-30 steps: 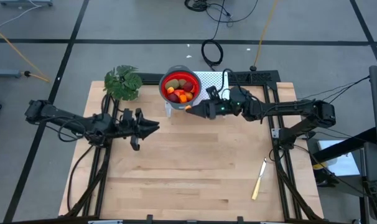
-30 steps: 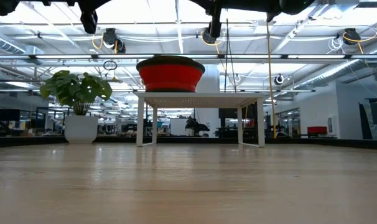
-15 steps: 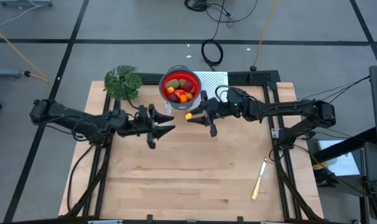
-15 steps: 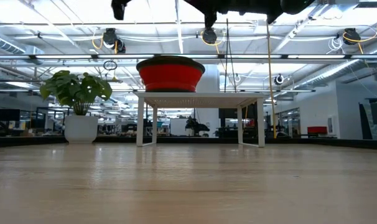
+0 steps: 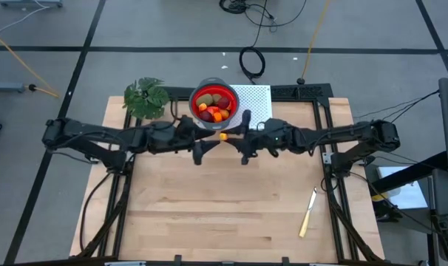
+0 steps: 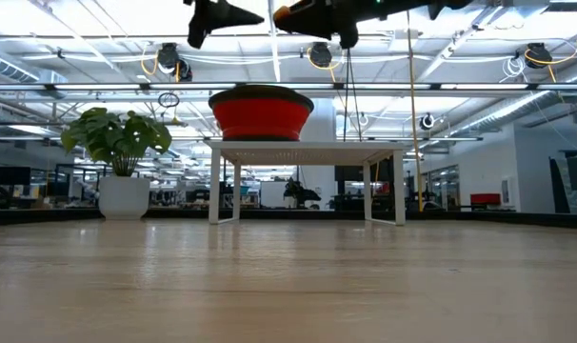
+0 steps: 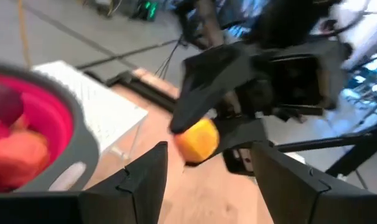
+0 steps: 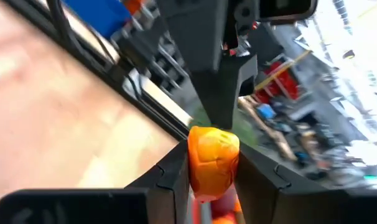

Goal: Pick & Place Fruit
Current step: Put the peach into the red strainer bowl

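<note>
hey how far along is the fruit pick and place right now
Done: one orange fruit is out of the red bowl, which sits on a white stand.
In hand: the right gripper is shut on that fruit above the table; the left gripper faces it, open, apparently for a handover.
Left: several fruits remain in the bowl; none is placed on the table.

Overhead view straight down, table-level view looking across, both wrist views close on orange fruit (image 7: 198, 140)
</note>
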